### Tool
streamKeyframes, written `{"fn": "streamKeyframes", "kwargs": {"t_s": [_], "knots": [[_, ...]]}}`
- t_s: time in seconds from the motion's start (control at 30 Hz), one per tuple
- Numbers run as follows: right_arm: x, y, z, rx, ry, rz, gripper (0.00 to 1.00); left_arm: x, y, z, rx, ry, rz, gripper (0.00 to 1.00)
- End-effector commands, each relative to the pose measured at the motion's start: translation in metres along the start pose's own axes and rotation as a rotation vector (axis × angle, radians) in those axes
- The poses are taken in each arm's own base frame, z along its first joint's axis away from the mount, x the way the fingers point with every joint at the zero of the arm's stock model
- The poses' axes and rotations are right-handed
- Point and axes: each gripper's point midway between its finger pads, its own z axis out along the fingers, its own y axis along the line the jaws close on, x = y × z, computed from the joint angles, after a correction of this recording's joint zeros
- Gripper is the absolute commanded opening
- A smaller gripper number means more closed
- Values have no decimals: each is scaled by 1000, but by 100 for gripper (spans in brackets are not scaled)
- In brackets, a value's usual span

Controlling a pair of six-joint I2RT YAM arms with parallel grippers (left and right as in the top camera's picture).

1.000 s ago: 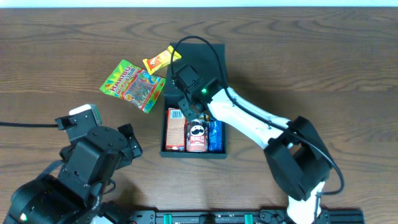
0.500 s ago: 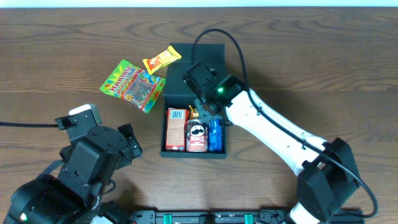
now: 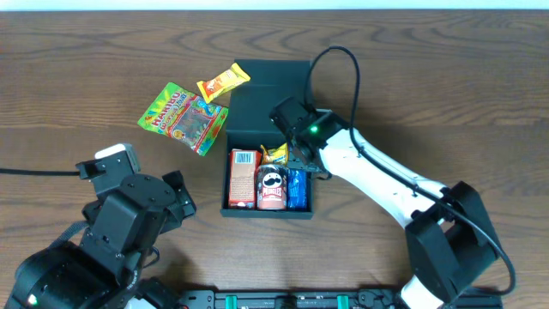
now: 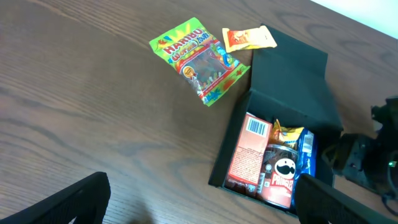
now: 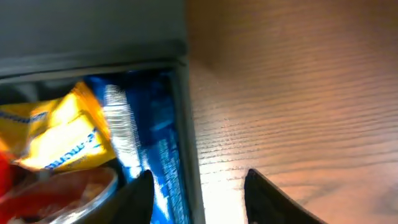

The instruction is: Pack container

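The right gripper (image 5: 198, 202) has its two dark fingers (image 5: 138, 198) spread apart with nothing clamped between them. They hang over the right-hand wall of the container (image 3: 268, 212), one finger inside above a blue packet (image 5: 155, 130) and the other outside above the wooden table (image 3: 446, 77). A crumpled yellow packet (image 5: 59, 134) lies just beside the blue one.

From overhead, the dark square container sits near the middle of the table, with its flat lid (image 3: 266, 94) folded back on the far side. Packed side by side along its near wall are an orange-red carton (image 3: 243, 178), a Pringles can (image 3: 272, 187) and the blue packet.

To the left, outside the container, lies a green Haribo bag (image 3: 184, 116). A small orange-yellow packet (image 3: 223, 83) rests across the lid's corner.

The left gripper (image 4: 199, 211) is well apart from all this at the table's near left. Its fingers (image 4: 68, 202) are spread wide and empty (only the tips show in its own camera).
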Motion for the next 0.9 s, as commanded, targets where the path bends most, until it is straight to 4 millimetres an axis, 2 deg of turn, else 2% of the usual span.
{"fn": "streamKeyframes", "kwargs": {"t_s": [0.0, 0.17, 0.3, 0.53, 0.63, 0.87], "knots": [[6, -6, 7, -2, 23, 86, 28, -6, 0, -5, 4, -20, -3, 95], [2, -11, 12, -1, 22, 106, 9, -6, 0, -5, 4, -20, -3, 95], [-11, -12, 14, -22, -3, 127, 2, -6, 0, -5, 4, -20, -4, 95], [-46, -24, 21, -32, -85, 89, 2, -6, 0, -5, 4, -20, -3, 95], [-64, -23, 26, -52, -130, -2, 2, -6, 0, -5, 4, -20, -3, 95], [-89, -30, 31, -68, -186, -166, 2, -6, 0, -5, 4, -20, -3, 95]]}}
